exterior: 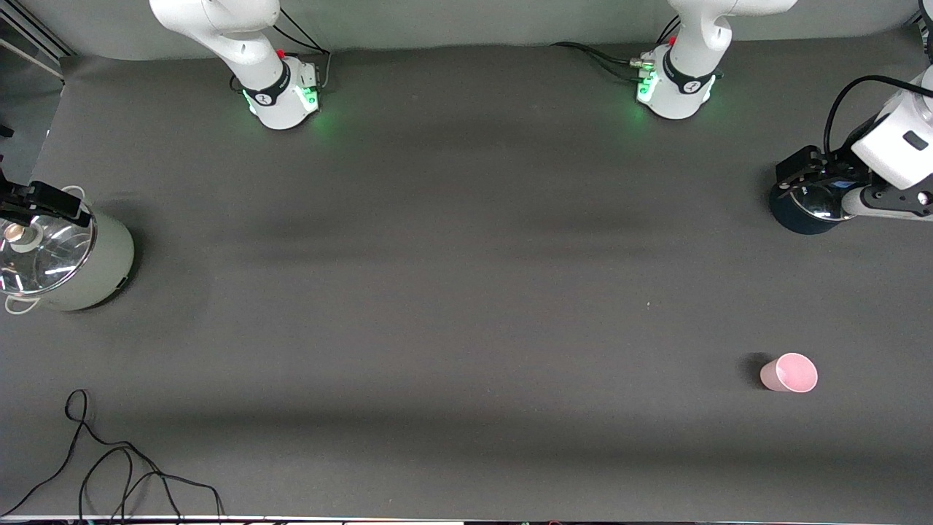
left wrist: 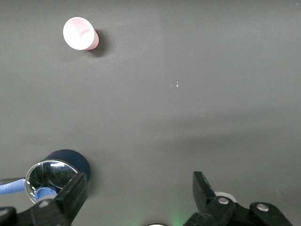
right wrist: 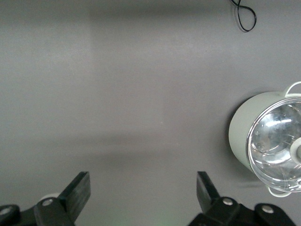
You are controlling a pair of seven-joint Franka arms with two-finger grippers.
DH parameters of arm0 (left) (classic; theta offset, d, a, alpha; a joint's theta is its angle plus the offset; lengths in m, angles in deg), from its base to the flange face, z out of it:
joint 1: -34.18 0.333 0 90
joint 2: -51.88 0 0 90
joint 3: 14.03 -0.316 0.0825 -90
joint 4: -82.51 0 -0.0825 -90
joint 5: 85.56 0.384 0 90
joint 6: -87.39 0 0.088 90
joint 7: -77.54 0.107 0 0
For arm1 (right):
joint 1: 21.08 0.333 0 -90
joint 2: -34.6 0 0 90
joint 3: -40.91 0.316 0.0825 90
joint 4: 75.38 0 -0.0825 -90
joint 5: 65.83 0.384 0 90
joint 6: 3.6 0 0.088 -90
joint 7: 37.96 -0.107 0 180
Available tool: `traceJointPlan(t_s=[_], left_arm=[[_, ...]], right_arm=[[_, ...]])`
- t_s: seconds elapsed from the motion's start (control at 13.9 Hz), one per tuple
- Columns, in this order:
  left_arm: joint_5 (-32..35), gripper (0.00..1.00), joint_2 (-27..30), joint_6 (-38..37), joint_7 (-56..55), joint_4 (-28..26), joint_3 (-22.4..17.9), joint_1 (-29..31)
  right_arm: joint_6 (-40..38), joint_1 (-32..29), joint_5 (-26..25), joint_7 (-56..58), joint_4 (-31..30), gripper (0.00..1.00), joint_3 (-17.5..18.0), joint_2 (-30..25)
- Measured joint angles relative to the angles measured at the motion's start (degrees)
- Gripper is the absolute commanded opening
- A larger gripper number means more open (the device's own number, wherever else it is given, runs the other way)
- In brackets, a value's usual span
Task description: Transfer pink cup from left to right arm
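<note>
The pink cup (exterior: 789, 373) stands alone on the dark table, toward the left arm's end and near the front camera. It also shows in the left wrist view (left wrist: 80, 33). My left gripper (exterior: 809, 173) is open and empty, up over a dark blue pot at the left arm's end of the table, well apart from the cup; in its wrist view (left wrist: 140, 193) the jaws stand wide apart over bare table. My right gripper (exterior: 35, 203) is open and empty over a grey-green pot at the right arm's end; its wrist view (right wrist: 143, 190) shows only table between the jaws.
The dark blue pot (exterior: 809, 208) with a glass lid shows in the left wrist view (left wrist: 60, 170) too. The grey-green pot (exterior: 73, 262) with a glass lid shows in the right wrist view (right wrist: 268, 141). A black cable (exterior: 109, 467) lies near the front edge.
</note>
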Motion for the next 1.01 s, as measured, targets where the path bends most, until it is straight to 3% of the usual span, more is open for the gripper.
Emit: traceJointPlan(t_s=[0.72, 1.01], left_arm=[[0.1, 1.0, -2.1, 0.0, 0.4, 2.1, -0.3, 0.1], [-0.1, 1.0, -5.4, 0.2, 12.0, 6.1, -0.8, 4.0]], right_arm=[[0.0, 0.1, 0.2, 0.0, 0.0, 1.0, 0.0, 0.0], [-0.1, 0.3, 0.2, 0.0, 0.0, 1.0, 0.0, 0.0]])
